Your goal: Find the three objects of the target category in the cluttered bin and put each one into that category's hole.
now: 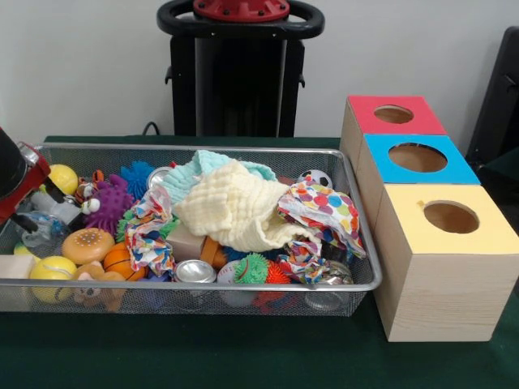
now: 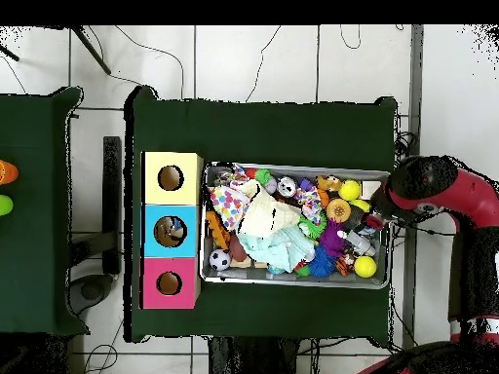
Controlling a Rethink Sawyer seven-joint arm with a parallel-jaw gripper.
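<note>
From the front, the arm (image 1: pixel 20 174) enters at the left edge over the left end of the bin (image 1: pixel 357 279), which sits on a green cloth (image 1: pixel 243 356) with its long axis across the picture. The gripper is among the toys there, open wide, but whether it is holding anything cannot be told. Nearest it lie a yellow ball (image 1: pixel 63 178), a purple spiky toy (image 1: pixel 109 203) and a burger toy (image 1: pixel 87 245); a cream cloth (image 1: pixel 235 211) and a dotted cloth (image 1: pixel 324 207) cover the middle, likely hiding more. The three boxes stand just right of the bin: red box (image 1: pixel 395 115) farthest, blue box (image 1: pixel 418 158), yellow box (image 1: pixel 450 219) nearest. So any pick from the left end must travel the bin's whole length to reach a hole. From overhead, sides are reversed: the arm (image 2: pixel 429 190) is at the bin's (image 2: pixel 292 280) right end, the boxes at its left, yellow box (image 2: pixel 171 178) top, red box (image 2: pixel 169 283) bottom. Something shows inside the blue box's (image 2: pixel 171 231) hole. A wall stands behind; bare floor surrounds the table.
</note>
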